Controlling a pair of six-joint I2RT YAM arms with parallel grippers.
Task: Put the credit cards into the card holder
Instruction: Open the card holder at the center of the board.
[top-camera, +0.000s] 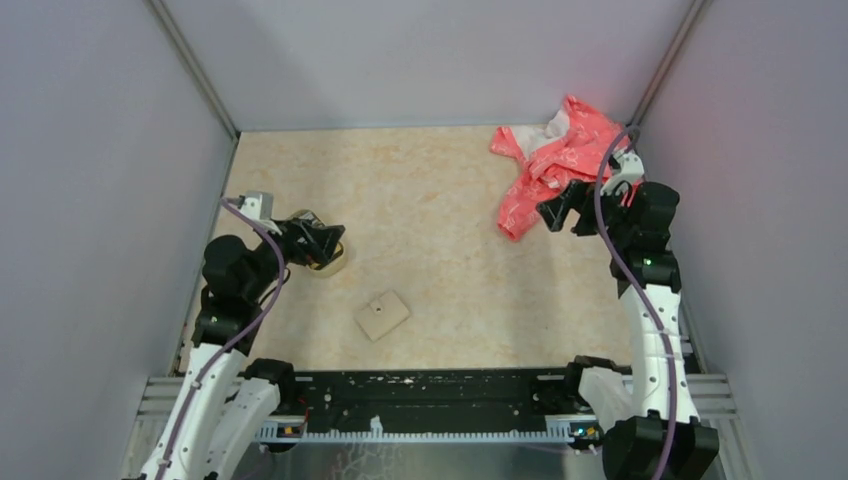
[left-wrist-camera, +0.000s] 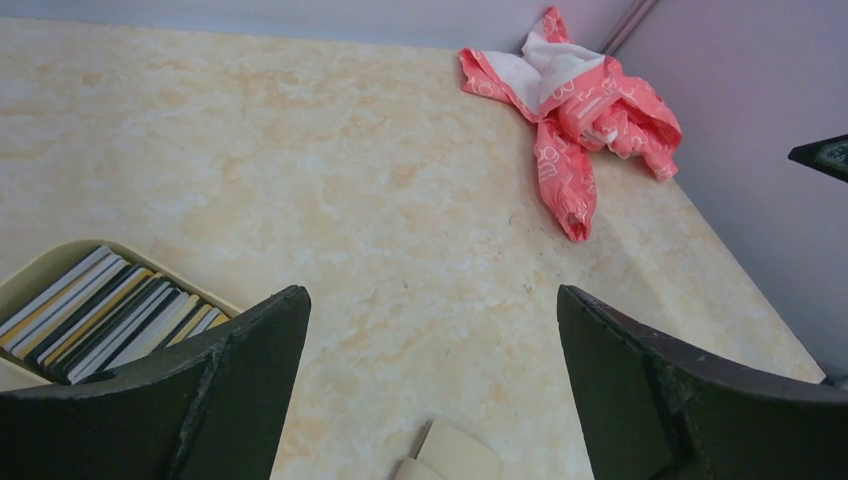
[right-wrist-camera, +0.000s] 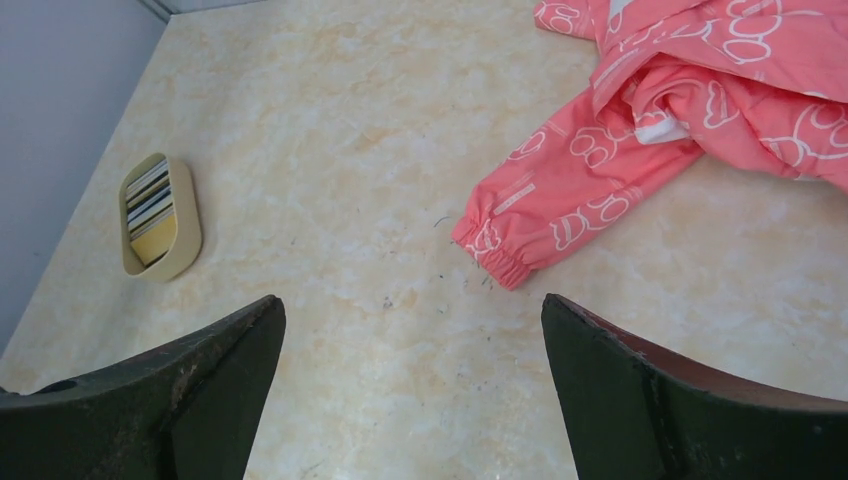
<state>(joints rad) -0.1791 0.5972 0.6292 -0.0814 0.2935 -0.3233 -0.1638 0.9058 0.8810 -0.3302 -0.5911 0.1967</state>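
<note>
Your left gripper (top-camera: 326, 243) hovers wide and empty over the oval dish (right-wrist-camera: 190, 236) at the table's left, where the credit cards (left-wrist-camera: 110, 315) stand on edge in a tight row. Turn the wrist so the fingers straddle 1 end card, not 2. In the left wrist view their long edges run lower left to upper right. The card holder (top-camera: 382, 314) lies flat near front centre, slanting near-left to far-right. Your right gripper (right-wrist-camera: 415, 305) is also wide and empty.

The top camera looks steeply down from behind the arm bases over the whole table (top-camera: 440, 190). Both wrist cameras sit lower and nearer, angled across it, and share the pink jacket (left-wrist-camera: 580, 110) and the oval dish (right-wrist-camera: 192, 230) of credit cards (right-wrist-camera: 150, 200).
</note>
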